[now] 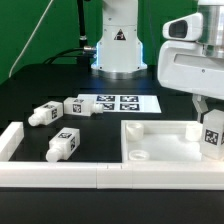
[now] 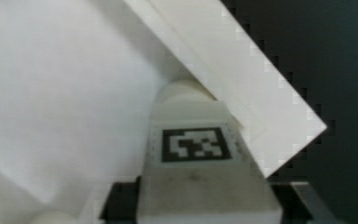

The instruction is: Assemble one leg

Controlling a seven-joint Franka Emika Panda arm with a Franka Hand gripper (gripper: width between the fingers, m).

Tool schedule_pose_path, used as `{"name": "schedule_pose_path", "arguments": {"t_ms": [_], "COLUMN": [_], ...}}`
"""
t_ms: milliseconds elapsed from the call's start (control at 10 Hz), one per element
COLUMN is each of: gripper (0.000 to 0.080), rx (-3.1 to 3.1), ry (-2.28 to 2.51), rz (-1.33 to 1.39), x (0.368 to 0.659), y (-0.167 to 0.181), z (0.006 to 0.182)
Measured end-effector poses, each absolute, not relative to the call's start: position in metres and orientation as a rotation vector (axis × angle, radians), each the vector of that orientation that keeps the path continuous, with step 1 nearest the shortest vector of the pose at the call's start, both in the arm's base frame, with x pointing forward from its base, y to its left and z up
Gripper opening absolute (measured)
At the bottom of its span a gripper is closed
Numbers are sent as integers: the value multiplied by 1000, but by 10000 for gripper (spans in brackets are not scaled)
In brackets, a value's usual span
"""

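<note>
At the exterior view's right edge, my hand [image 1: 210, 118] hangs low over the white tray piece [image 1: 160, 140] and grips one leg [image 1: 212, 135], a small white post with a black-and-white tag on its side. This leg stands upright between my fingers, with its lower end close above the tray's corner on that side; I cannot tell if it touches the tray. From the wrist view I see the same leg [image 2: 197, 150] with its tag facing the camera, pressed between my two dark fingers [image 2: 123, 205], and behind it the white tray [image 2: 69, 110] with its corner against the black counter [image 2: 327, 50].

Three more legs lie on the counter [image 1: 40, 85], on the exterior view's left. One [image 1: 44, 114] lies near the white fence [image 1: 15, 140], one [image 1: 81, 106] is just beside the marker board [image 1: 125, 103], and one [image 1: 65, 144] lies nearer to the front wall.
</note>
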State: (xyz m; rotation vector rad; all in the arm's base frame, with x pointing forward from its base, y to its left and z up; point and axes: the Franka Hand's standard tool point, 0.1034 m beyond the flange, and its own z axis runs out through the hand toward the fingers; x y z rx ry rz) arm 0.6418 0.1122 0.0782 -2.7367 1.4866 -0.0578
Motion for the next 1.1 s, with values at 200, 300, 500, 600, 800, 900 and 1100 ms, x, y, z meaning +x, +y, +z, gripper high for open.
{"name": "schedule_pose_path", "arguments": {"t_ms": [200, 300, 500, 600, 800, 900, 1100], "gripper": [285, 285, 285, 285, 286, 475, 615], "rx": [-2510, -2304, -2064, -2039, -2074, -2100, -2493], "ry": [1844, 2050, 2233, 2255, 2225, 2202, 1753], "rz": [-38, -24, 3, 5, 2, -2, -31], "x": [641, 641, 641, 641, 641, 641, 641], "y": [114, 117, 118, 118, 118, 118, 116], "z": [78, 77, 77, 77, 76, 76, 75]}}
